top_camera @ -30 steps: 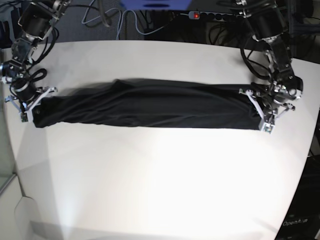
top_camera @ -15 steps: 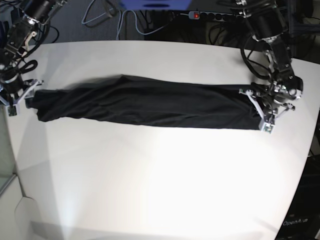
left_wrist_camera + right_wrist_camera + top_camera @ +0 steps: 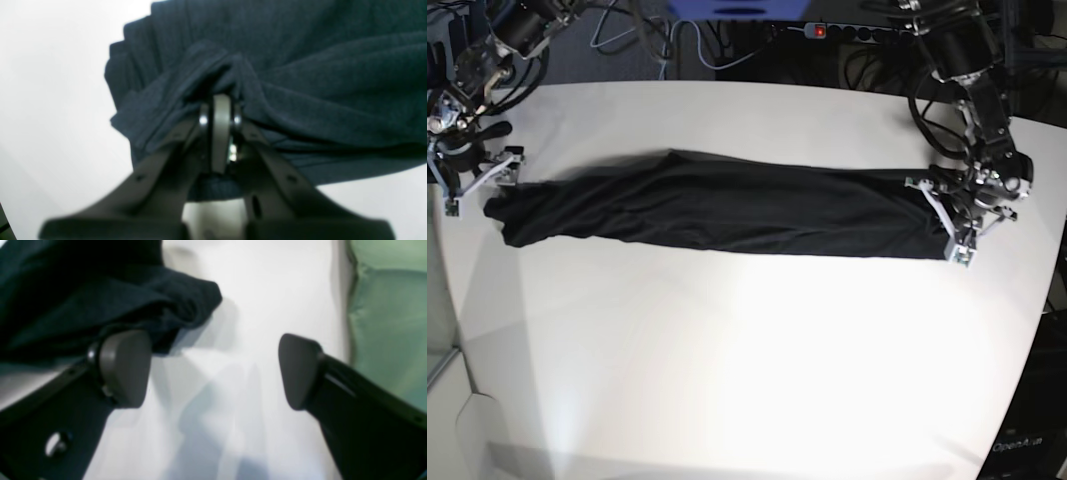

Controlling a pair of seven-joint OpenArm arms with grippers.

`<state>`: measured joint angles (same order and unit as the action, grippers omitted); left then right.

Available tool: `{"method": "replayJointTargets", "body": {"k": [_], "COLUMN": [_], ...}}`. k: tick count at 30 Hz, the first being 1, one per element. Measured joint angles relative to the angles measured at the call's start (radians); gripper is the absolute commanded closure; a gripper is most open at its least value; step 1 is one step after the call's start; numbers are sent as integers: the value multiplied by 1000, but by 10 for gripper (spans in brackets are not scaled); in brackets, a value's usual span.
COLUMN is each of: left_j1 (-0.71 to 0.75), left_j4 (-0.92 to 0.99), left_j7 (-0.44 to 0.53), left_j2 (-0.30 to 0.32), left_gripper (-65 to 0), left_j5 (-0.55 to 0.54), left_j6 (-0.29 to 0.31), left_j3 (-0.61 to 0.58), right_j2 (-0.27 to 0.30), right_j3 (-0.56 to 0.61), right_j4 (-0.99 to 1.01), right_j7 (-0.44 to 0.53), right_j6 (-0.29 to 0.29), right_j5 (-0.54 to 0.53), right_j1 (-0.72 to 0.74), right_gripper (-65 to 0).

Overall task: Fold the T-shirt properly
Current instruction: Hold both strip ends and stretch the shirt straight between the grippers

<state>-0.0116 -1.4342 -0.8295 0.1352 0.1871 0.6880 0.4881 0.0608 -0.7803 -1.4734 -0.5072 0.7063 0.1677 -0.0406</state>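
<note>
- base view: the t-shirt [image 3: 757,215] lies as a long narrow black band on the white table [image 3: 747,370], its long axis running from side to side between the two arms.
- base view: the left gripper [image 3: 952,225] is down on the band's end at the view's right; the right gripper [image 3: 479,184] is just beside the opposite end, which lies slightly bent and uneven, toward the middle of the table from its jaws. each arm is clearly nearer its own end.
- left wrist view: the left jaws are closed together with dark cloth bunched around the tips, so i judge they pinch the shirt. the band runs away from them toward the view's right, with ridges and a loose flap around the grip.
- right wrist view: the right jaws stand wide open with nothing gripped. bare table shows between them, and the shirt's rumpled end lies up and to the left in the view, partly behind the left-hand finger. green fabric [image 3: 390,326] is at the opposite side.
- for a regrasp, the right jaws need to shift inward along the band's long axis, with the left grip serving as the anchor.
</note>
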Motion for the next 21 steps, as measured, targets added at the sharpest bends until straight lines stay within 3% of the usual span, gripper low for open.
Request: {"method": "replayJointTargets", "body": {"k": [3,5,7,12,13,21], "left_j1": [0,0,0,0,0,0], "left_j4": [0,0,0,0,0,0], "left_j7": [1,0,0,0,0,0], "left_j2": [0,0,0,0,0,0], "left_gripper": [-12,-12,-12,-12,-12,-11], "left_j5": [0,1,0,0,0,0], "left_j6": [0,0,0,0,0,0], "left_j3": [0,0,0,0,0,0], "right_j2": [5,4,5,3,7,-23], "right_j3": [-11,-12,-12,8,24,167], "right_j4": [-8,-53,-108,-195,-198,-183], "right_j7": [-19,-31,-16,-18,-18,-18], "right_j6": [0,0,-2,-1,-3,0], "right_j5": [-14,-16,-19,-18,-18,-20], "right_j1": [-2,-9,-5,-5,-9,-37], "right_gripper": [-577,-525,-434,-116,-83,-54]}}
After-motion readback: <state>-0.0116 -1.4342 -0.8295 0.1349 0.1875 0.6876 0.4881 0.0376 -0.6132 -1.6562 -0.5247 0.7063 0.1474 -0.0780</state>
